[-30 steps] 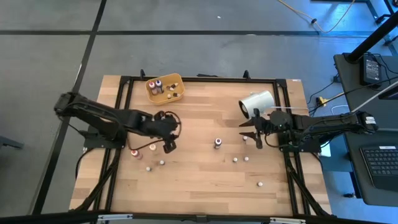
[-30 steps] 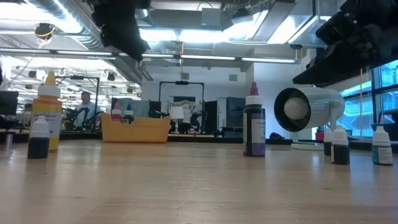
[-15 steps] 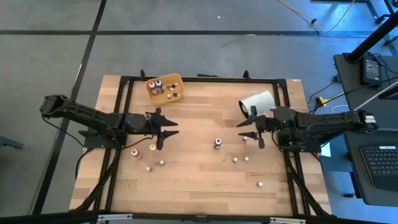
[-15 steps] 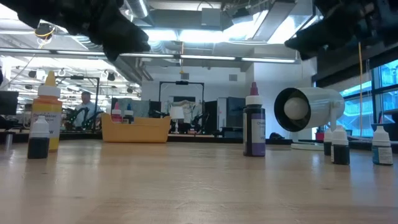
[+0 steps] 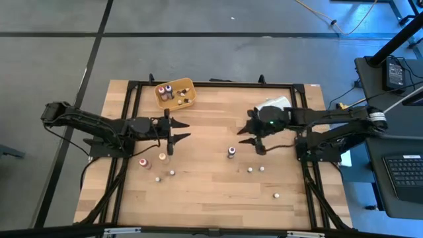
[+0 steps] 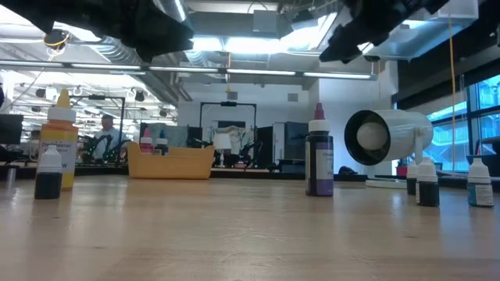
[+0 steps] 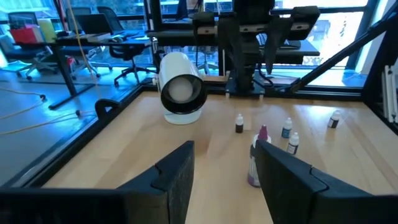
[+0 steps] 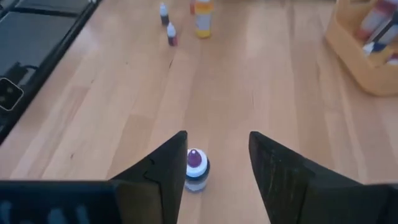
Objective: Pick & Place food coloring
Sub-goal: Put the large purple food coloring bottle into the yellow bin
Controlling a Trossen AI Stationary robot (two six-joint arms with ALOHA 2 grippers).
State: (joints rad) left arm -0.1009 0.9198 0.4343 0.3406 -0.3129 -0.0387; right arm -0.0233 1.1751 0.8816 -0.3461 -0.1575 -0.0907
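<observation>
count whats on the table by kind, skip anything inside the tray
food coloring bottles standing loose on the wood: 9 (4 on the left, 1 purple in the middle, 4 on the right; one of these sits by the right arm's fingers and shows best in the left wrist view)
yellow tray: 1
white cylinder: 1
total: 11
</observation>
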